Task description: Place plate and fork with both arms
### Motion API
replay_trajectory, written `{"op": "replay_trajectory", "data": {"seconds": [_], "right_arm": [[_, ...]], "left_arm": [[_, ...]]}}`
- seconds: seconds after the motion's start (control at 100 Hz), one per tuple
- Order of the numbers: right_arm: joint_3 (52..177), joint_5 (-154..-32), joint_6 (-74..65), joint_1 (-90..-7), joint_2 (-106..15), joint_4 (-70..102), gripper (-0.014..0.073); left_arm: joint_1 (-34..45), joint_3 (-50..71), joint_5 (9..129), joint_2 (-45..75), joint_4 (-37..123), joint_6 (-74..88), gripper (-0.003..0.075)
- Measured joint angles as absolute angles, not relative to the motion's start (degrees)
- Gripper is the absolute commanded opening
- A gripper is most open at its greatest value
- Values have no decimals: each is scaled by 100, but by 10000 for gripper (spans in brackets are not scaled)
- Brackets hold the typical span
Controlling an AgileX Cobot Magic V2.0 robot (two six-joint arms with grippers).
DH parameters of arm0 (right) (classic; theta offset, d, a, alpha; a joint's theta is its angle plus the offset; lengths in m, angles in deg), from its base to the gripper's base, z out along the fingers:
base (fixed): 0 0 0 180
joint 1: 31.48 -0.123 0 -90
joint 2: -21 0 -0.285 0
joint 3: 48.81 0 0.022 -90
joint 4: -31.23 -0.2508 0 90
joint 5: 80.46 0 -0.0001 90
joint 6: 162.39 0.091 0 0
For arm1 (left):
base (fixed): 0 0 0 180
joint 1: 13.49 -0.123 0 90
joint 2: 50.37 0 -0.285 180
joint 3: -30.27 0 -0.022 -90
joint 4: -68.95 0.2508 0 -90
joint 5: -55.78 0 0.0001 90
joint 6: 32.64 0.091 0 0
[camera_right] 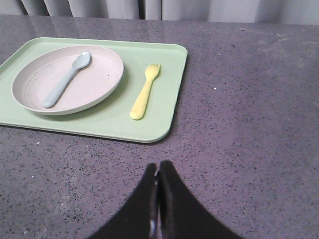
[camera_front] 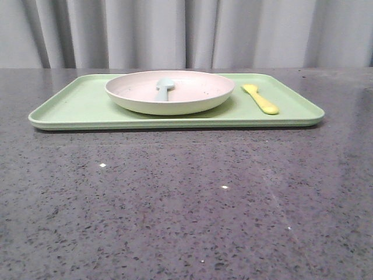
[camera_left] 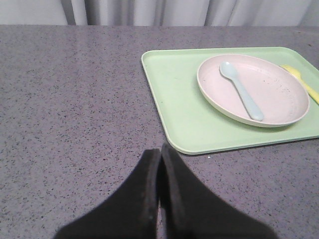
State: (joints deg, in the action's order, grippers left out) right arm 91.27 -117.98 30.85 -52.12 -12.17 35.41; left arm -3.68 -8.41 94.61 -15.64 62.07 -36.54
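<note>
On the tray (camera_front: pixel 81 105) sit plate (camera_front: pixel 192 93) and fork (camera_right: pixel 144 94) (spoon (camera_left: pixel 241 89) inside), both grippers (camera_left: pixel 159 152) (camera_right: pixel 158 167) clenched empty, so the job is done and the arms stay at rest.

A tray (camera_front: pixel 81 108) lies on the bench (camera_front: pixel 175 204), toward its far side, with a curtain (camera_front: pixel 186 32) behind. The plate (camera_front: pixel 192 99) sits on the tray, near its middle. A spoon (camera_front: pixel 164 88) lies in the plate. The fork (camera_front: pixel 260 98) lies on the tray just right of the plate, apart from it, tines pointing away from the robot.
</note>
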Motion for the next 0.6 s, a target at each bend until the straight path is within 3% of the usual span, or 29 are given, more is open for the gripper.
{"op": "replay_trajectory", "data": {"seconds": [0.46, 0.6], "right_arm": [[9127, -11798, 3085, -5212, -1217, 3541, -68], [9127, -11798, 3085, -5212, -1217, 3541, -68]], "left_arm": [[-479, -1051, 9424, -1752, 6207, -3654, -20], [-663, -1510, 8934, -2095, 6184, -3654, -20]]}}
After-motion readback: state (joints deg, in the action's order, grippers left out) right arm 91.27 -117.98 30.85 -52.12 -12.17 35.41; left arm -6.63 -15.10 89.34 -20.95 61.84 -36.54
